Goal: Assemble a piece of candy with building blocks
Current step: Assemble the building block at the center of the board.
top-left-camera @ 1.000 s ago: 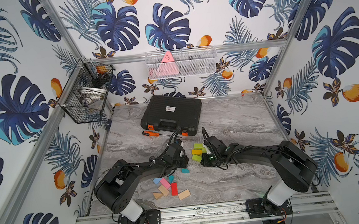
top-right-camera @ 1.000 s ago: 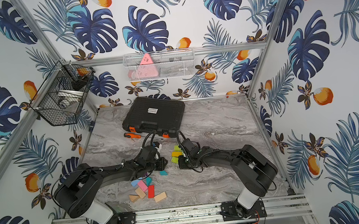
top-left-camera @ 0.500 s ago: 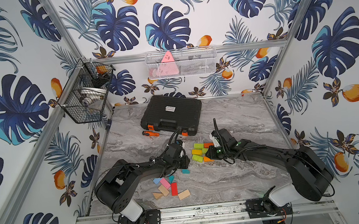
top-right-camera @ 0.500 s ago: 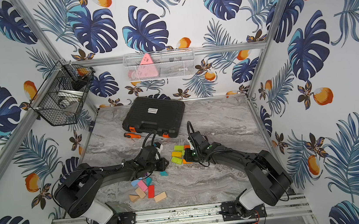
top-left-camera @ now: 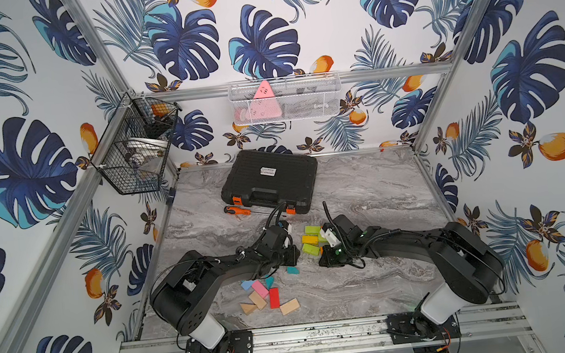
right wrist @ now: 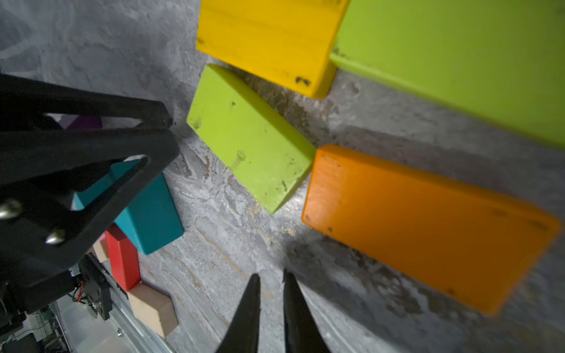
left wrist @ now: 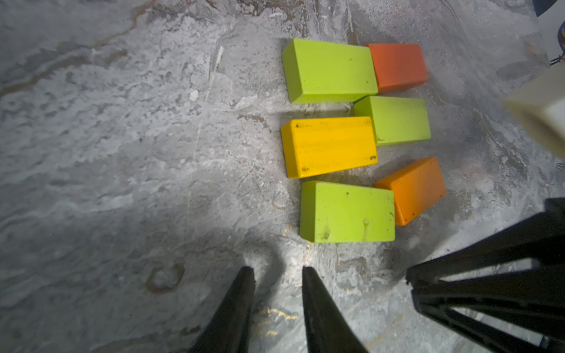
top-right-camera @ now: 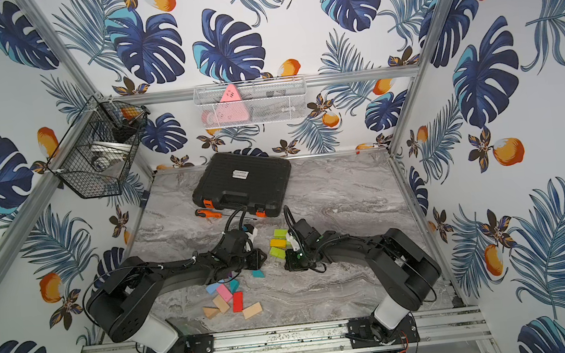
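— Inspector: Where did the orange block (right wrist: 428, 226) lie?

— Just ahead of my right gripper (right wrist: 270, 276), long axis slanting across the approach. My fingers stood nearly together, holding nothing; the left gripper (left wrist: 278, 270), slightly apart, sat farther off.

— Inspector: Condition?

— Flat on the table (top-left-camera: 364, 183), beside the green block (right wrist: 247, 137), paint scuffed.

bare marble table (top-left-camera: 375, 189) behind blocks; toolbox (top-left-camera: 271, 182) seemingly crowds back left.

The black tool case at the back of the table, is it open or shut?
Shut. In both top views the black tool case lies flat with its lid down, and two orange latches sit along its front edge.
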Action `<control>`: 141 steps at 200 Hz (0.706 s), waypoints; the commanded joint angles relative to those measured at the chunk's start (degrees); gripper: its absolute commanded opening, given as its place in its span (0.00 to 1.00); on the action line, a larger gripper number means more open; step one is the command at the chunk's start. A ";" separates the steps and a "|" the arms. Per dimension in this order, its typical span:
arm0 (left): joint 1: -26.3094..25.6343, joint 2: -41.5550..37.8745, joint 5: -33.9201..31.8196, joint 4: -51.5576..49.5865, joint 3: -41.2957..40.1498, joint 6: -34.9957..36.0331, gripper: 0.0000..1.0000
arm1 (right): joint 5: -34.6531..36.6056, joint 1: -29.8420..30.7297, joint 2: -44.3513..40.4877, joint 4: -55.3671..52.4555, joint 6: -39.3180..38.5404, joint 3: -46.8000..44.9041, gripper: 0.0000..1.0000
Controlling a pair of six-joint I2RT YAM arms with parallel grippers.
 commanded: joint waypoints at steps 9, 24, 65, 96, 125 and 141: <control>-0.08 0.19 -0.97 -9.70 -0.26 -0.76 0.34 | 2.02 0.28 1.44 0.73 1.65 1.59 0.18; -0.11 0.08 -1.08 -9.95 -0.24 -0.65 0.34 | 4.86 0.28 1.75 -1.27 1.51 2.55 0.19; -0.04 0.77 -0.65 -9.53 -0.15 -0.78 0.34 | 6.44 0.23 3.41 -1.36 2.08 3.30 0.21; -0.09 0.61 -0.82 -9.80 0.10 -0.46 0.34 | 7.39 0.18 3.66 -1.36 2.93 3.75 0.21; -0.09 0.92 -0.57 -9.62 -0.06 -0.47 0.34 | 8.87 0.13 3.56 -1.78 3.30 4.20 0.21; -0.10 1.07 -0.38 -9.36 -0.15 -0.57 0.34 | 9.24 0.01 3.74 -1.73 3.47 4.33 0.22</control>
